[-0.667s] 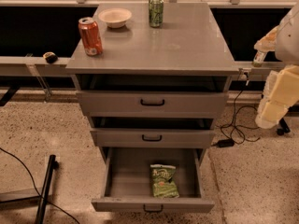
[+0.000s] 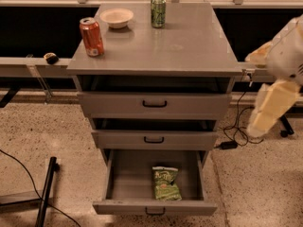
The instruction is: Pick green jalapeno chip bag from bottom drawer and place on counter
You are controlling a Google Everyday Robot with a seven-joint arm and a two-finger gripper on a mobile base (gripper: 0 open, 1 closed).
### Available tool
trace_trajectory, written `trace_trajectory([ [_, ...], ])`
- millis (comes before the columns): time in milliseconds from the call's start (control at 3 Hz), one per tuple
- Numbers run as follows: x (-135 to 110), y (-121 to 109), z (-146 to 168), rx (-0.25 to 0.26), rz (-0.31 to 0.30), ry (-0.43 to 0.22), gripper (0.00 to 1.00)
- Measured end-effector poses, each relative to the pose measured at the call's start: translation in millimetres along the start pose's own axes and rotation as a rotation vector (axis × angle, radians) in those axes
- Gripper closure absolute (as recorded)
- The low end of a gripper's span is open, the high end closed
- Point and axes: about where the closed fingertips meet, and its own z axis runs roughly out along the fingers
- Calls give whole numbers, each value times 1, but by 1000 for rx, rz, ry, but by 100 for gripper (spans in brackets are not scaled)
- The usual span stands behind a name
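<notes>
The green jalapeno chip bag (image 2: 166, 183) lies flat in the open bottom drawer (image 2: 128, 181), right of the drawer's middle. The counter (image 2: 189, 41) is the grey top of the cabinet. My gripper (image 2: 258, 126) hangs at the end of the pale arm at the right edge of the view. It is to the right of the cabinet, level with the top drawer, well apart from the bag and above it. It holds nothing that I can see.
A red soda can (image 2: 91, 37) stands at the front left of the counter, a pale bowl (image 2: 116, 18) at the back left and a green soda can (image 2: 158, 11) at the back middle. The two upper drawers (image 2: 154, 104) are shut or nearly so. Cables (image 2: 236, 136) lie on the floor at the right, a black stand (image 2: 45, 193) at the left.
My arm and gripper have shifted slightly left and down at the right of the cabinet. The bag and the drawers have not moved.
</notes>
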Motion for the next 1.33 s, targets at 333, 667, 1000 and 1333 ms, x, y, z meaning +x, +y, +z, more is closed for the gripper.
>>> trace_trajectory([
  [333, 0, 17, 112, -161, -38, -211, 0],
  [667, -12, 34, 167, -240, -95, -304, 0],
  [1000, -13, 38, 174, -239, -114, -311, 0],
  [1333, -28, 33, 220, -231, -123, -451, 0],
])
